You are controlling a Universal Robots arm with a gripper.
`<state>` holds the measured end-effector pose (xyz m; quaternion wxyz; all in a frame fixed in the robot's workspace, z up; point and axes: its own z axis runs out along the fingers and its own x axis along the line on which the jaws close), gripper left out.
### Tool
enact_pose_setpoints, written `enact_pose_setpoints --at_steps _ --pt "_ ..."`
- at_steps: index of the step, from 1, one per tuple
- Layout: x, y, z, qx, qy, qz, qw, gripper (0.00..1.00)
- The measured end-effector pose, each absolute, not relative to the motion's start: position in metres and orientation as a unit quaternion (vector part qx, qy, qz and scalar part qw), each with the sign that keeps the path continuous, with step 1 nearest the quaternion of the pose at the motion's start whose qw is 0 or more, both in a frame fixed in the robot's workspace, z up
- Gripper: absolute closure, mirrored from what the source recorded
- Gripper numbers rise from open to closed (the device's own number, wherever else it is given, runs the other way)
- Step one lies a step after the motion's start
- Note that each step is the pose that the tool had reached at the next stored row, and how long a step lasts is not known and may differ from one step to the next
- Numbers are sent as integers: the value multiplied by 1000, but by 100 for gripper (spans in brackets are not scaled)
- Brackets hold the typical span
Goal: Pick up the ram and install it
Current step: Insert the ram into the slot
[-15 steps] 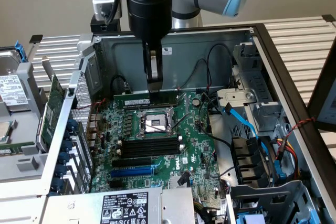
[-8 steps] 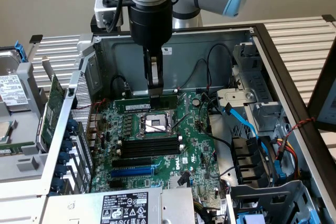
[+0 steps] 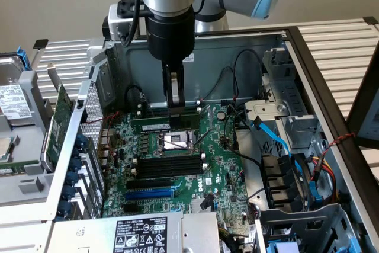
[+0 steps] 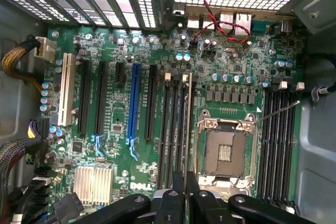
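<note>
The claw (image 3: 174, 106) hangs over the open computer case (image 3: 237, 51) with its fingers (image 4: 176, 199) drawn almost together, leaving only a thin gap. In that gap it pinches the ram (image 3: 157, 124) by the top edge, about midway along the stick.

The ram stands on its long edge with its flat faces upright. Its long axis runs level from the exterior view's left to the exterior view's right, matching the line of the black memory slots (image 3: 169, 167) on the motherboard (image 3: 219, 164). In that view it sits over the far side of the processor socket (image 3: 176, 142).

From the wrist the ram (image 4: 187, 129) is seen edge-on as one thin dark line. It runs straight out from the claw (image 4: 186, 192) along the slot just beside the processor socket (image 4: 226, 148). Whether its lower edge touches a slot or hangs just above cannot be told.

The case lies on its side on a slatted counter (image 3: 343, 45).
</note>
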<state>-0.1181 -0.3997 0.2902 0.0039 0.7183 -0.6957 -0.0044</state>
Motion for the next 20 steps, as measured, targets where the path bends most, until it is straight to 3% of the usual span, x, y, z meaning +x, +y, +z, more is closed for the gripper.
enact_pose_setpoints --at_steps 20 --pt "-115 -407 274 718 -696 -3 6 87"
